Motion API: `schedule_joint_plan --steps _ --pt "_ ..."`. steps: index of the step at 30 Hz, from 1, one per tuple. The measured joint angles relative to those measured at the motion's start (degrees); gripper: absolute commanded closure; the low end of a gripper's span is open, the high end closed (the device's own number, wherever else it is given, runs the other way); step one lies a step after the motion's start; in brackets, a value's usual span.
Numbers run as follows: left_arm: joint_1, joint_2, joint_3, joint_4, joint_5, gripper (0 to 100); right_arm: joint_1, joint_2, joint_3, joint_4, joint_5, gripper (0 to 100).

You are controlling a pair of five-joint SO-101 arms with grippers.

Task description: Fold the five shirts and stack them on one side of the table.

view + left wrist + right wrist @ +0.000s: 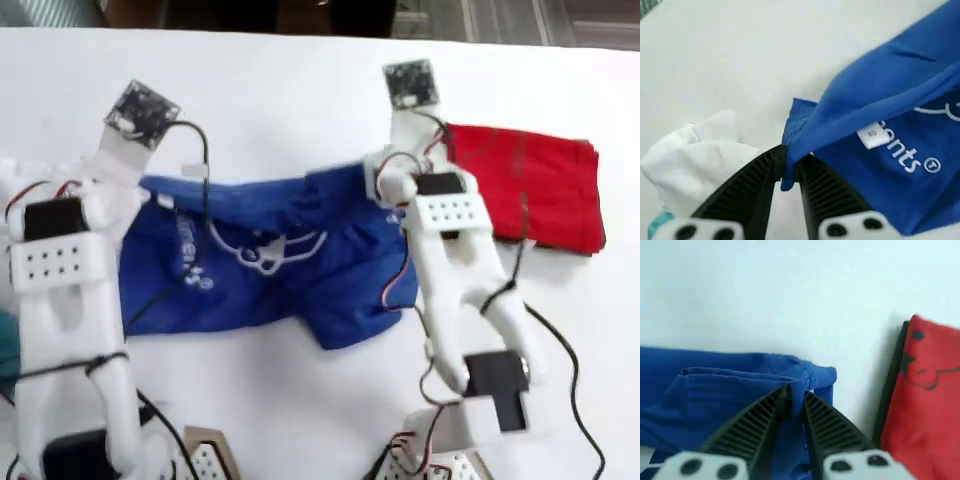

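On the table (300, 80), the left gripper (787, 167) pinches the blue shirt's (270, 270) far left corner. The shirt's long axis runs sideways to the right gripper (796, 392), closed on its far right corner. A folded red shirt (530, 180) lies just right.

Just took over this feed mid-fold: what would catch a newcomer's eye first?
A blue shirt lies stretched across the middle of the table, with the left gripper and the right gripper each shut on one end of its far edge. Beside the right gripper, a red shirt lies folded flat.
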Motion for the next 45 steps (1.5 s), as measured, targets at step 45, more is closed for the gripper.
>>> schedule_joint_plan --steps 45 --pt "-1.1 11.3 4.3 4.4 -1.5 97 -1.4 8.2 -8.3 14.0 7.7 85.7"
